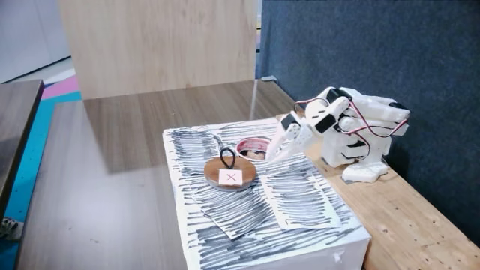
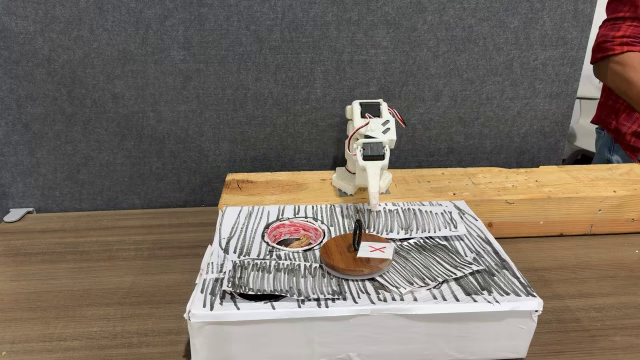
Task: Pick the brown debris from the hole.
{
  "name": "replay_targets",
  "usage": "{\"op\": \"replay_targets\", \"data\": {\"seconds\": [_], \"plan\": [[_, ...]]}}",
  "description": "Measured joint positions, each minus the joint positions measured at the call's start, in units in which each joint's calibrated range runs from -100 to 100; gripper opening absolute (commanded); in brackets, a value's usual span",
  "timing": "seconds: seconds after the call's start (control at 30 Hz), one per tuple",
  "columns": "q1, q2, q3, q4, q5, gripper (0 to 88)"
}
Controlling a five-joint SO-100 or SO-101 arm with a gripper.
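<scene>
- White two-finger gripper point(image 1: 264, 155): tips lowered to one side of the hole; its fingers are closed.
- Round dark hole with pinkish-red rim point(image 2: 294, 235): off to one side of the tips, in the scribbled white box top point(image 2: 440, 225).
- Pale-brown debris lump point(image 1: 256, 154): inside the hole, away from the tips.
- Round wooden disc with red-X label and black loop point(image 2: 356, 257): lying near the gripper, beside the hole.
</scene>
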Motion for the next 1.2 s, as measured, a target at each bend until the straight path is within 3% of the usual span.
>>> {"op": "replay_targets", "data": {"seconds": [0.17, 0.43, 0.87, 1.2], "plan": [[0.0, 7.0, -8.3, 0.0, 4.1, 1.9], [1.3, 43.5, -42.0, 3.2, 4.4, 1.9], [25.6, 91.4, -104.4, 41.2, 4.9, 2.6], [26.0, 105.5, -110.2, 42.4, 5.1, 4.8]]}}
